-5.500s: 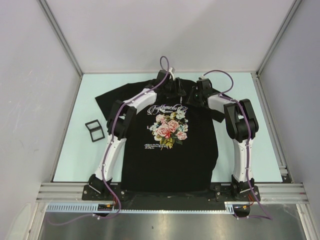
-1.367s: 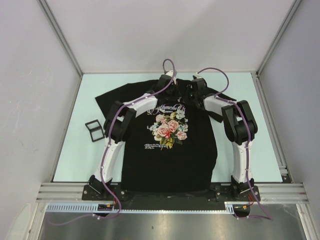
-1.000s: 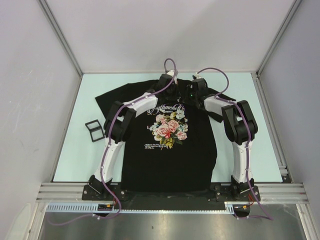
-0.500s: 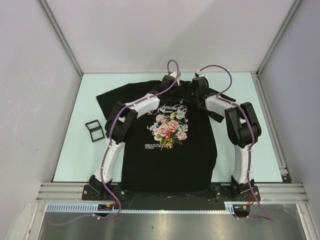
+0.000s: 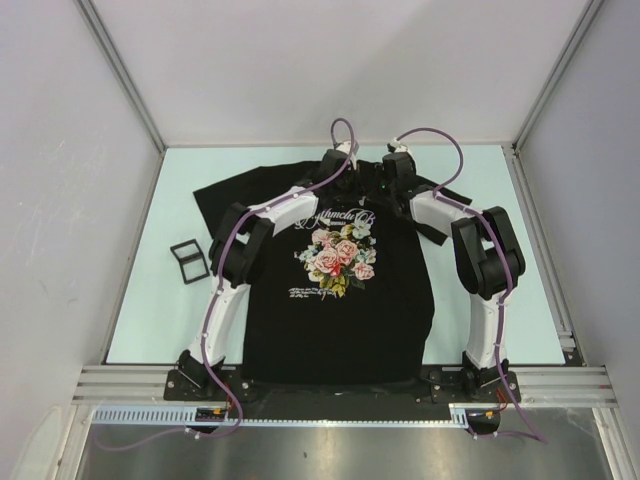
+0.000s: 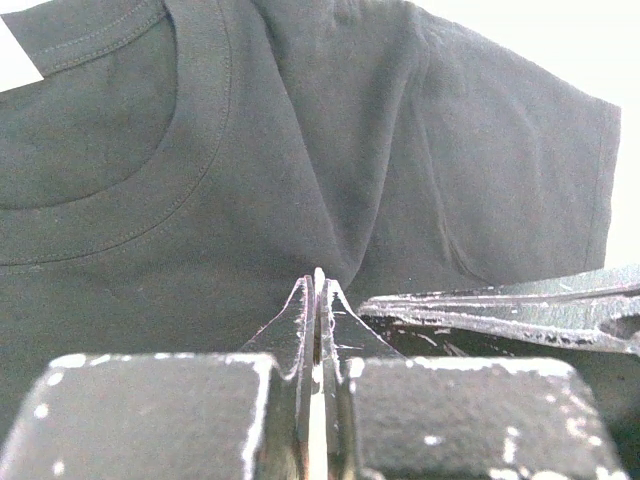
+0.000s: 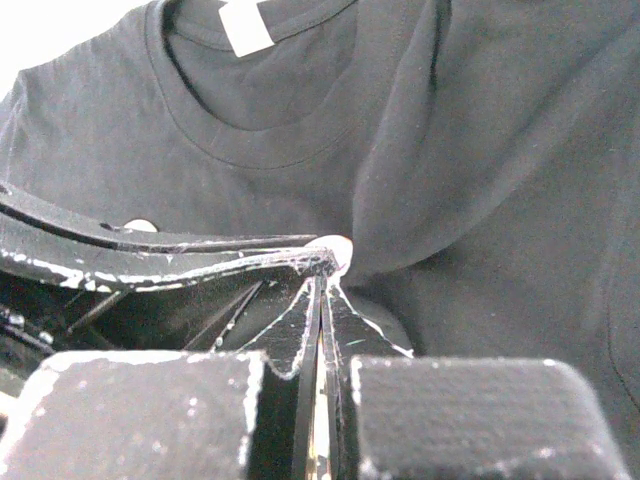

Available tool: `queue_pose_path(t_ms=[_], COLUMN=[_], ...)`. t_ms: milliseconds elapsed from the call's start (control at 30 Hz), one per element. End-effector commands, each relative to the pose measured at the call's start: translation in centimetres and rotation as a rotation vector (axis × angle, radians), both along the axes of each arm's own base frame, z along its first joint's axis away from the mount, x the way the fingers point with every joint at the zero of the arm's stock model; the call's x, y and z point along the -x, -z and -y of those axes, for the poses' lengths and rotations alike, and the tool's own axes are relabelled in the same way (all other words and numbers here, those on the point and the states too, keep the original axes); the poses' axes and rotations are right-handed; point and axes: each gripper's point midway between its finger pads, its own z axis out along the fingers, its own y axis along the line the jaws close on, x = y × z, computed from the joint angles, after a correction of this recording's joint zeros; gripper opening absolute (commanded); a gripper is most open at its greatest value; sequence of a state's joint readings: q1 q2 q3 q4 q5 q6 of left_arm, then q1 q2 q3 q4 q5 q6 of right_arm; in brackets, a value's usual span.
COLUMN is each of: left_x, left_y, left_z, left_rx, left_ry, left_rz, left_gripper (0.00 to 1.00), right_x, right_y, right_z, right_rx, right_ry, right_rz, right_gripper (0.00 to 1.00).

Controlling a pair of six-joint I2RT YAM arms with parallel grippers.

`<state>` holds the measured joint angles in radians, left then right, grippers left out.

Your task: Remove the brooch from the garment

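The garment (image 5: 350, 310), a black T-shirt with a rose print, lies flat on the mint table. Both grippers meet at its collar. In the left wrist view my left gripper (image 6: 319, 285) is shut, a thin whitish sliver pokes out at its tips, and the fabric (image 6: 420, 150) puckers toward it. In the right wrist view that sliver is a small white round brooch (image 7: 337, 248) at the end of the left fingers (image 7: 150, 255). My right gripper (image 7: 322, 285) is shut just beneath the brooch, against the cloth. I cannot tell whether fabric is nipped in it.
A black rectangular frame (image 5: 188, 260) lies on the table (image 5: 150, 320) left of the shirt. A white label (image 7: 245, 25) sits inside the collar. Grey walls and metal rails close in the table on three sides.
The right gripper has lifted at the collar, still beside the left one. In the last second both wrists have edged slightly toward the far side.
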<state>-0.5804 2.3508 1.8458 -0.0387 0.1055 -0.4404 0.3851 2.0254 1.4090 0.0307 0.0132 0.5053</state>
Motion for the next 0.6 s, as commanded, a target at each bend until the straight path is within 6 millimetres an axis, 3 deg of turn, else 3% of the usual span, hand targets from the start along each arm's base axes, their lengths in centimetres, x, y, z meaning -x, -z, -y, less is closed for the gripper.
queue_pose_path(t_ms=[0, 567], left_x=[-1.1, -1.4], left_y=[-4.0, -3.8], left_z=[-0.3, -0.5], left_rx=[0.062, 0.072], left_ry=[-0.038, -0.047], left_rz=[0.062, 0.052], left_gripper=[0.00, 0.00], right_x=[-0.1, 0.5], right_y=[-1.2, 1.0], right_z=[-1.1, -0.6], right_rx=[-0.051, -0.032], right_ry=[-0.023, -0.032], right_rz=[0.025, -0.043], right_gripper=[0.00, 0.00])
